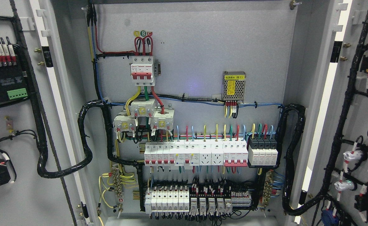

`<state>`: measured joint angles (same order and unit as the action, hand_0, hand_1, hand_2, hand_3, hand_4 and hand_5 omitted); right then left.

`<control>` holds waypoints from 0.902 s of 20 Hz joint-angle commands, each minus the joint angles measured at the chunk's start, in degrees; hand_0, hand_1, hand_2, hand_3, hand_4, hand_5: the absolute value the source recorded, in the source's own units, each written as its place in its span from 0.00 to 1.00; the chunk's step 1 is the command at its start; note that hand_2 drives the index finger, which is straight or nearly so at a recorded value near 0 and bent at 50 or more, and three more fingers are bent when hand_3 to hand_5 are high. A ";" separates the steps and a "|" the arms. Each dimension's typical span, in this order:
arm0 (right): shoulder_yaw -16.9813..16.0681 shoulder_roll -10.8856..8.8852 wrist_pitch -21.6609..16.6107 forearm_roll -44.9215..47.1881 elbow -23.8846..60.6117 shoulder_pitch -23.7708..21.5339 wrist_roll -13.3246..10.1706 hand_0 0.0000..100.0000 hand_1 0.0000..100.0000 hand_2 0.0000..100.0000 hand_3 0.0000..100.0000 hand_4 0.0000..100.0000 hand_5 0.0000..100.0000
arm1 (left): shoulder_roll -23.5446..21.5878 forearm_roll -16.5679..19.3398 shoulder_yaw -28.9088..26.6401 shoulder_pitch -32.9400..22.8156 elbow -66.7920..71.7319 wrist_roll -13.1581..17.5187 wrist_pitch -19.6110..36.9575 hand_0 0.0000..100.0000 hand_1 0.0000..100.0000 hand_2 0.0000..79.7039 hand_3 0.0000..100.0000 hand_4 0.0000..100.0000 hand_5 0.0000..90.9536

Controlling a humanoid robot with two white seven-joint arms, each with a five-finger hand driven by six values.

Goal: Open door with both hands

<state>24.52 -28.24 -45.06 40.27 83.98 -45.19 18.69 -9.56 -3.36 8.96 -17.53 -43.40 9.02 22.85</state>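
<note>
Even, bright, diffuse light across my head view; no hard shadows on back panel. I see faint violet glow spot just right of centre, toward 1 o'clock. Blown-out white strips at 3 to 4 o'clock along right door edge, narrower one at 9 o'clock by left door. Centre sharp, breakers crisp. Slight softness and bowing of verticals at both side edges. Small labels too fine for me to read.

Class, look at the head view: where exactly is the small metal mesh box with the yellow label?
The mesh box is mounted on the cabinet's back panel, right of centre, above the row of white breakers and right of the red-handled main breaker.
</note>
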 commanded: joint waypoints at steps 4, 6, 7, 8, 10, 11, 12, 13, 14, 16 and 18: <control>4.92 11.52 -7.94 -1.34 -35.23 7.90 -0.05 0.00 0.00 0.00 0.00 0.00 0.00 | 6.83 0.98 -1.14 4.95 25.63 0.30 -11.15 0.00 0.00 0.00 0.00 0.03 0.00; 4.83 14.68 -7.94 -1.34 -44.65 11.59 -0.05 0.00 0.00 0.00 0.00 0.00 0.00 | 7.01 0.98 -1.23 6.19 28.53 0.30 -11.86 0.00 0.00 0.00 0.00 0.03 0.00; 4.83 16.27 -7.94 -1.34 -48.61 12.83 -0.05 0.00 0.00 0.00 0.00 0.00 0.00 | 7.27 0.98 -1.14 6.89 29.85 0.30 -12.39 0.00 0.00 0.00 0.00 0.03 0.00; 4.83 17.76 -7.94 -1.34 -51.95 14.06 -0.05 0.00 0.00 0.00 0.00 0.00 0.00 | 7.36 0.98 -1.14 7.50 31.25 0.30 -13.52 0.00 0.00 0.00 0.00 0.03 0.00; 4.31 20.40 -7.85 -1.34 -57.76 16.61 -0.14 0.00 0.00 0.00 0.00 0.00 0.00 | 7.54 1.07 -1.14 8.73 33.37 0.30 -16.24 0.00 0.00 0.00 0.00 0.03 0.00; 4.22 21.81 -7.42 -1.34 -61.18 17.93 -0.23 0.00 0.00 0.00 0.00 0.00 0.00 | 7.98 1.07 -1.14 9.18 34.07 0.30 -17.65 0.00 0.00 0.00 0.00 0.03 0.00; 4.13 23.30 -6.54 -1.34 -65.39 19.77 -0.23 0.00 0.00 0.00 0.00 0.00 0.00 | 8.33 1.07 -1.14 9.53 34.60 0.30 -19.06 0.00 0.00 0.00 0.00 0.03 0.00; 3.87 24.53 -4.88 -1.34 -69.87 21.96 -0.32 0.00 0.00 0.00 0.00 0.00 0.00 | 8.33 1.07 -1.14 9.88 35.39 0.30 -20.64 0.00 0.00 0.00 0.00 0.03 0.00; 2.91 25.76 -2.60 -1.34 -73.66 23.72 -0.40 0.00 0.00 0.00 0.00 0.00 0.00 | 8.42 1.07 -1.23 10.32 36.09 0.30 -21.70 0.00 0.00 0.00 0.00 0.03 0.00; -1.30 27.44 3.54 -1.25 -78.07 27.06 -0.40 0.00 0.00 0.00 0.00 0.00 0.00 | 9.29 1.07 -1.23 11.46 37.76 0.30 -22.58 0.00 0.00 0.00 0.00 0.03 0.00; -6.40 27.71 12.14 -1.42 -78.80 29.01 -0.49 0.00 0.00 0.00 0.00 0.00 0.00 | 9.47 1.07 -1.40 12.86 39.87 0.30 -23.29 0.00 0.00 0.00 0.00 0.03 0.00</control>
<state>26.15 -10.71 -40.23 39.00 34.49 -23.92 18.29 -2.66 -2.33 8.00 -7.82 -16.28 9.31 1.01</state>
